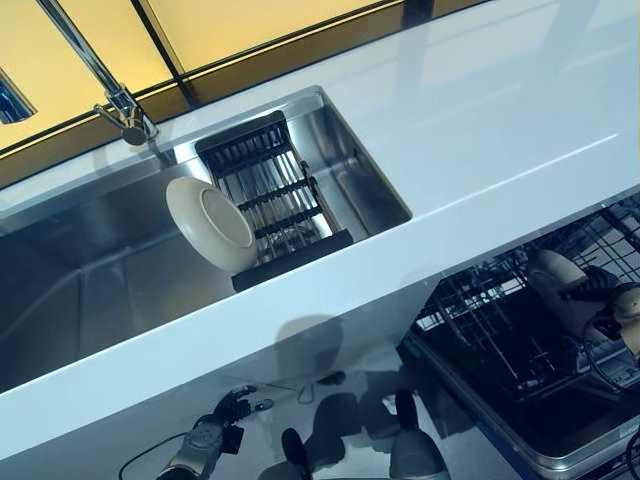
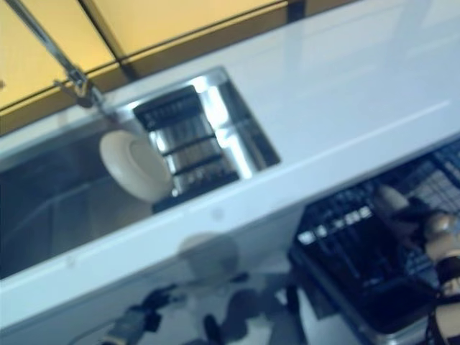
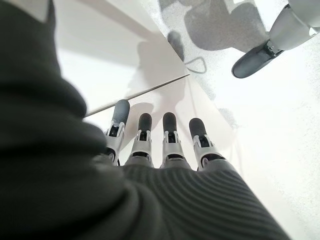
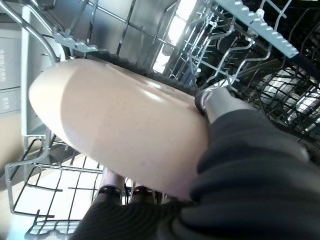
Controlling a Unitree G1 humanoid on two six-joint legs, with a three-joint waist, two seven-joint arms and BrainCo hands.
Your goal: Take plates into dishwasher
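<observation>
One cream plate point(image 1: 210, 225) leans upright against the black dish rack point(image 1: 268, 190) in the steel sink point(image 1: 90, 280). A second cream plate point(image 4: 120, 135) is in my right hand point(image 4: 220, 102), thumb on its upper face and fingers point(image 4: 112, 192) under it. In the eye views this plate point(image 1: 553, 275) and the right hand point(image 1: 600, 300) are low inside the dishwasher's pulled-out wire rack point(image 1: 480, 320), at the lower right. My left hand point(image 1: 205, 440) hangs below the counter edge at the lower left, its fingers point(image 3: 145, 135) straight and empty.
A white counter point(image 1: 500, 130) runs around the sink, and a faucet point(image 1: 120, 100) stands behind it. The dishwasher rack's tines point(image 4: 240, 45) crowd close round the held plate. White cabinet fronts lie under the counter.
</observation>
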